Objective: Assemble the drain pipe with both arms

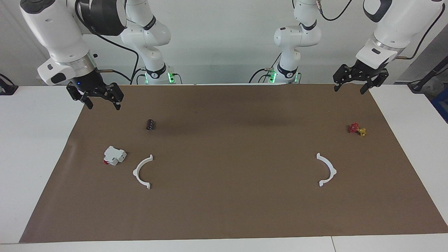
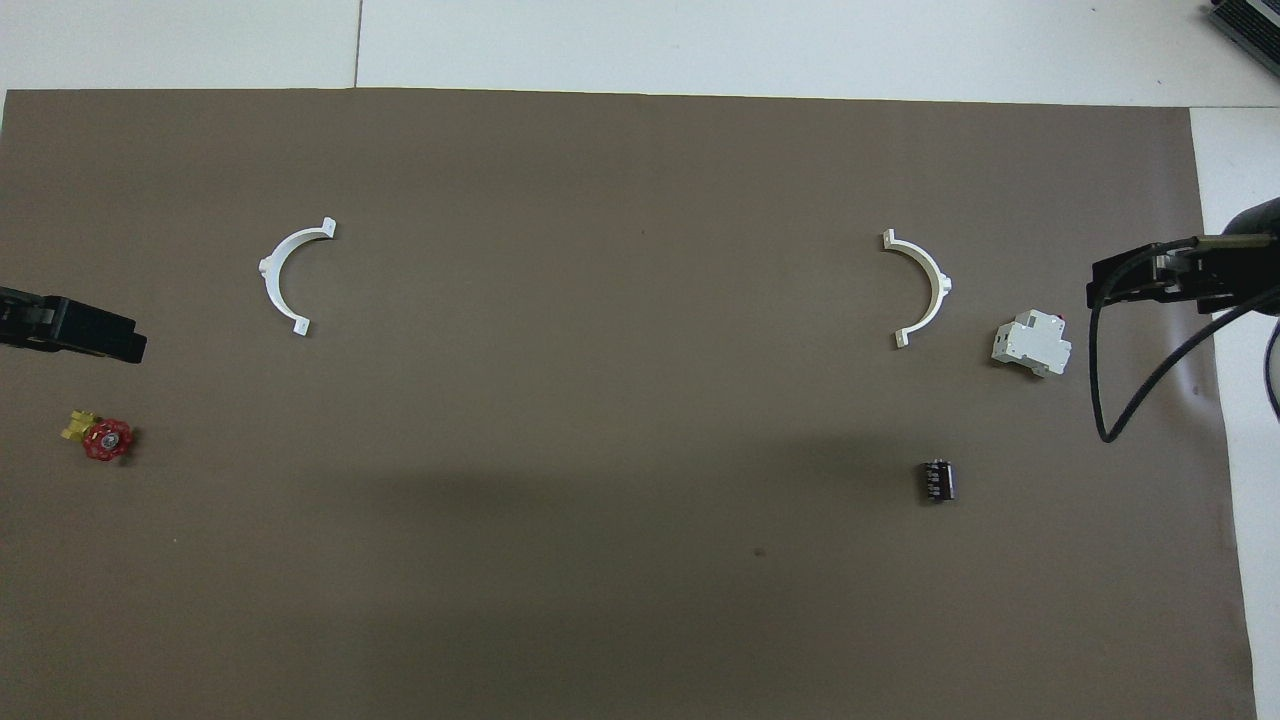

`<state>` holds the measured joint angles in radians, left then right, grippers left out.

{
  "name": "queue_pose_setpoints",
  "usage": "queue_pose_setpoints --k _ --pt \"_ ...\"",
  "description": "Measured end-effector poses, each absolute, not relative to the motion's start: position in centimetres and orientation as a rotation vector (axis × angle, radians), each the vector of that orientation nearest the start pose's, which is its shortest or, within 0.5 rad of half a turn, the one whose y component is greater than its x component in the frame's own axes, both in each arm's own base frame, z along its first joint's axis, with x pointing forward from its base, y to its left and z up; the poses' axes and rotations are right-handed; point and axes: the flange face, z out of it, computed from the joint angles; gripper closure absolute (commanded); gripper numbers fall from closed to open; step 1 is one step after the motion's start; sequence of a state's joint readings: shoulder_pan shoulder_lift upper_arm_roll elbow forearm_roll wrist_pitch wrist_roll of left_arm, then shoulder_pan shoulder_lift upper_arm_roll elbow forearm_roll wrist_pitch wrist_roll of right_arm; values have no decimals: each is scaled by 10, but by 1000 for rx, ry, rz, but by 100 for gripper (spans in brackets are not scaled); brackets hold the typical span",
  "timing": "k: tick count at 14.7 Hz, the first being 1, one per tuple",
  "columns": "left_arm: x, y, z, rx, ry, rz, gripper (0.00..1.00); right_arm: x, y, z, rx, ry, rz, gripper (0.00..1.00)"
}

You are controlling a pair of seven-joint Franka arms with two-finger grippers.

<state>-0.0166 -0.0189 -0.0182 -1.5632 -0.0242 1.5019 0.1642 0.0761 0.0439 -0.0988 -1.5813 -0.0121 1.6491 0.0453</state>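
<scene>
I am standing at a white table (image 1: pixel 38 147) that is carrying a large brown paper mat (image 1: pixel 227 203), and nearly everything is lying on that mat. The facing view is showing both of my big white jointed arms in part, my right arm (image 1: pixel 56 35) and my left arm (image 1: pixel 395 31), while the overhead view is catching only the black tips and a looping cable. My right gripper (image 1: pixel 101 101) is hanging in the air over the mat's corner at the right arm's end, its fingers spread wide and holding nothing; my left gripper (image 1: pixel 351 88) is hanging over the mat's corner at the left arm's end, likewise spread wide and empty. The drain pipe is lying in two separate thin white plastic half-rings, flat on the mat and well apart: one half-ring (image 1: pixel 142 172) toward my right arm's end, the other half-ring (image 1: pixel 327 169) toward my left arm's end, their open sides facing each other. Just beside the first half-ring a blocky white plastic part with a red end (image 1: pixel 114 155) is resting, apart from it. Nearer to me than that block a small black ribbed cylinder (image 1: pixel 151 124) is lying. Near my left gripper's end a small red handwheel with a yellow body (image 1: pixel 357 129) is sitting; the overhead view is showing its round spoked wheel more plainly.
</scene>
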Motion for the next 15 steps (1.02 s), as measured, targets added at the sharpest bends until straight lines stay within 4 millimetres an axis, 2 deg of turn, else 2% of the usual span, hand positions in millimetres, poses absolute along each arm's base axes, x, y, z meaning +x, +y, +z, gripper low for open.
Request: queue_pose_setpoints --k 7,10,13,15 --pt "541 -22 633 -3152 316 65 0 575 -12 601 -3156 104 -36 2" --pt "541 -22 633 -3152 316 65 0 579 -10 594 -3158 98 -35 4" --pt "541 -22 633 -3152 316 65 0 598 2 569 -3161 64 -63 4" --pt "541 -22 633 -3152 316 65 0 615 16 542 -3166 28 -79 4"
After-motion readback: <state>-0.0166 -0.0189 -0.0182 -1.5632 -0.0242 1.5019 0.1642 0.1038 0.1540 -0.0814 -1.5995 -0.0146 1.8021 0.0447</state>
